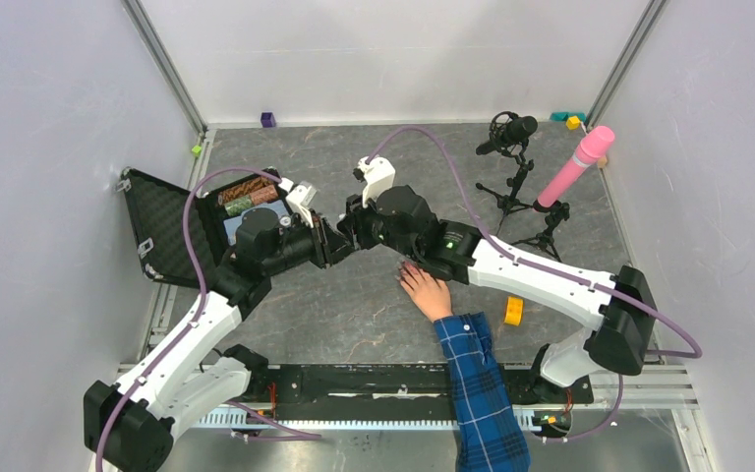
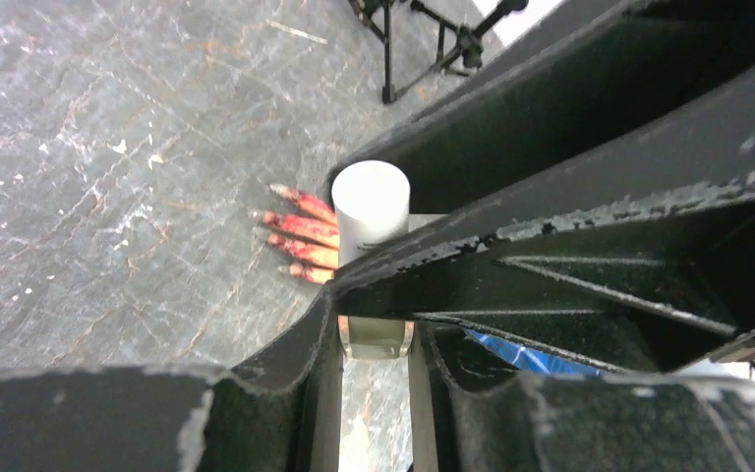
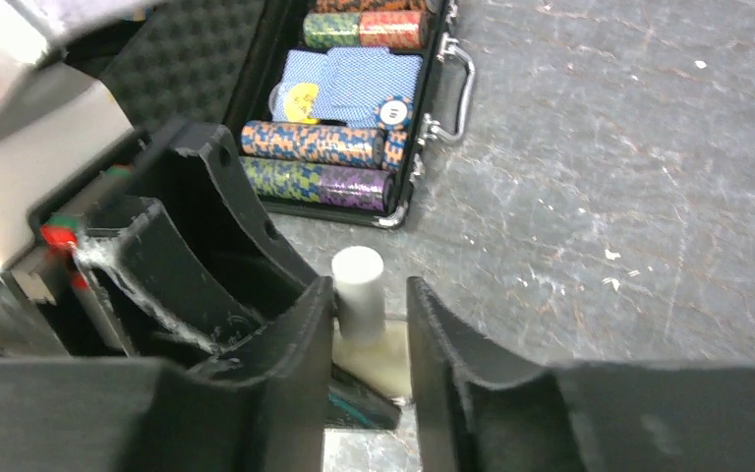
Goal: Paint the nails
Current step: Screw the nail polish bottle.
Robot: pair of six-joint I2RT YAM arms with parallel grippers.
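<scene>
Left gripper (image 2: 375, 329) is clamped on the base of the small white bottle (image 2: 371, 202). Right gripper (image 3: 369, 305) straddles its cap (image 3: 357, 275), jaws slightly apart. Just beyond the bottle, the greyish nails (image 2: 273, 214) of a pale hand (image 1: 425, 290) rest on the grey table (image 2: 108, 147).

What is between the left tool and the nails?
The small white bottle, held in the left tool, stands just before the nails, seen in the left wrist view.

Lab test cell: plain white walls (image 1: 49, 147), aluminium frame posts (image 1: 162, 64), microphone on a tripod, slate-grey counter (image 1: 354, 305).
</scene>
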